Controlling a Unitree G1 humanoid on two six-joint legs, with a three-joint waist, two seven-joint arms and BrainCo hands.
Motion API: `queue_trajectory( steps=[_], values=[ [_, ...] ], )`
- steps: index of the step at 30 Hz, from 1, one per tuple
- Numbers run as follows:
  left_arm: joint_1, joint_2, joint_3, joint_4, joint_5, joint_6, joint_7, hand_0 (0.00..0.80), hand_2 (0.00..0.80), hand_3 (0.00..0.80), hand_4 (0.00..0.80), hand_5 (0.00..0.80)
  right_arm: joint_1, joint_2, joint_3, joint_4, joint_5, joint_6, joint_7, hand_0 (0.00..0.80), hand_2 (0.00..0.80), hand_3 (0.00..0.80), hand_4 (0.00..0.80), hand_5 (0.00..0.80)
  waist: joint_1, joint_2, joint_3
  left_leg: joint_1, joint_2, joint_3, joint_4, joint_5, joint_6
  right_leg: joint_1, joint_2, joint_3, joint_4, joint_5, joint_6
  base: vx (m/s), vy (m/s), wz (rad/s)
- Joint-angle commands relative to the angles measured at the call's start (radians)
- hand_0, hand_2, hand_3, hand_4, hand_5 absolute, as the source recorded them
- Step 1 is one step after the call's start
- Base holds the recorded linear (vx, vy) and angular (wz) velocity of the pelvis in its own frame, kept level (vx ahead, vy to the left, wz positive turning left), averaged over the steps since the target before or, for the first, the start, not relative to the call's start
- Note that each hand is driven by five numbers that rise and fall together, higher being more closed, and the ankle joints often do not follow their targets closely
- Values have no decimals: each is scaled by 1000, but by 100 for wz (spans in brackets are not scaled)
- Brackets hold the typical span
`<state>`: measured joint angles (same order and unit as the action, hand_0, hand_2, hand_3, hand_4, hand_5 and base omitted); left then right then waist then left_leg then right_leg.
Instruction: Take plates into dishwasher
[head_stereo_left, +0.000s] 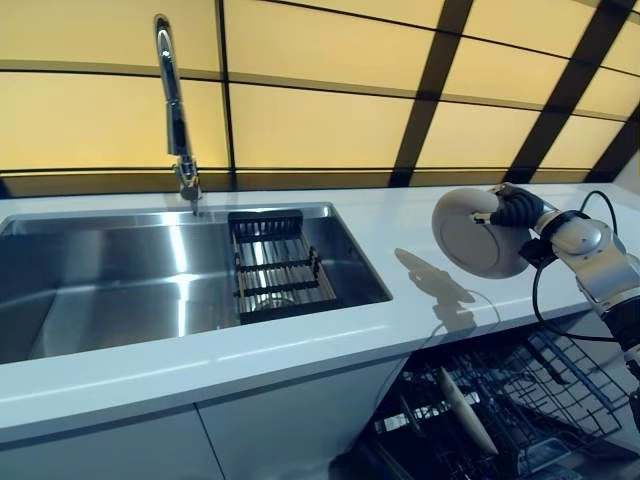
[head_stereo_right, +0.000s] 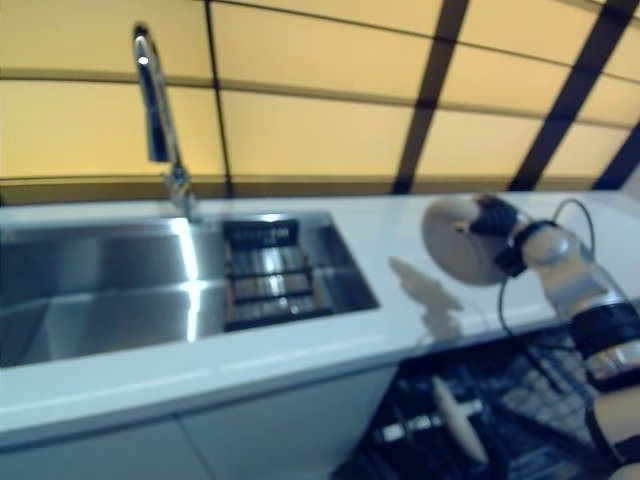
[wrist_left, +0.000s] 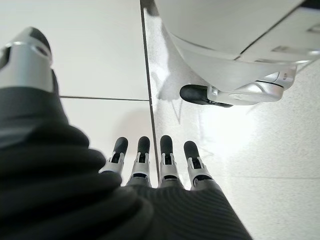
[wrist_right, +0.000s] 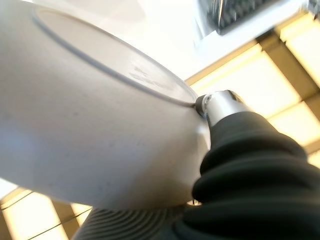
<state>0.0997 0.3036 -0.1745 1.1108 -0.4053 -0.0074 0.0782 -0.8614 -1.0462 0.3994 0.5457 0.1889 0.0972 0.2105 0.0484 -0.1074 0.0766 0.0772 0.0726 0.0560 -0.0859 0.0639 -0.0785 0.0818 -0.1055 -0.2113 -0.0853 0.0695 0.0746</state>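
The left hand (wrist_left: 150, 172) hangs over a pale tiled floor (wrist_left: 95, 55), holding nothing. Its dark ribbed cover fills the picture from about 6 to 9 o'clock. Past the cover the silver fingers (wrist_left: 166, 157) run in a straight, relaxed row with dark tips pointing towards 12 o'clock; none of them touches anything. The thumb (wrist_left: 27, 55) stands apart from them at about 10 o'clock. A dark grout line (wrist_left: 148, 90) runs from 12 o'clock down to the fingertips, and a second line crosses it, leading off towards 9 o'clock.
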Motion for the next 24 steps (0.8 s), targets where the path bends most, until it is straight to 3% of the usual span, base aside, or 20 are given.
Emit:
queue_trajectory(
  steps=[1,15,24],
  values=[
    [-50,20,-21,60,32,-19,-14,0,0,0,0,0,-61,-113,-48,40,45,-20,-58,800,800,800,800,800,9,-28,-7,23,-39,23,-1,-58,53,8,-34,11,36,11,54,-10,-26,-10],
    [-45,36,0,64,48,-24,-21,0,0,0,0,0,144,-277,-205,92,50,-39,-18,800,800,800,800,800,-58,-30,-10,40,-18,80,-1,-60,49,-7,-19,63,29,25,57,-9,-38,-13],
    [-53,32,18,66,57,-17,-23,0,0,0,0,0,329,-260,-333,75,51,-65,34,800,800,800,800,800,-91,-22,-11,38,-8,103,-1,-55,41,-20,-15,87,24,30,57,-20,-28,-10]
  ],
)
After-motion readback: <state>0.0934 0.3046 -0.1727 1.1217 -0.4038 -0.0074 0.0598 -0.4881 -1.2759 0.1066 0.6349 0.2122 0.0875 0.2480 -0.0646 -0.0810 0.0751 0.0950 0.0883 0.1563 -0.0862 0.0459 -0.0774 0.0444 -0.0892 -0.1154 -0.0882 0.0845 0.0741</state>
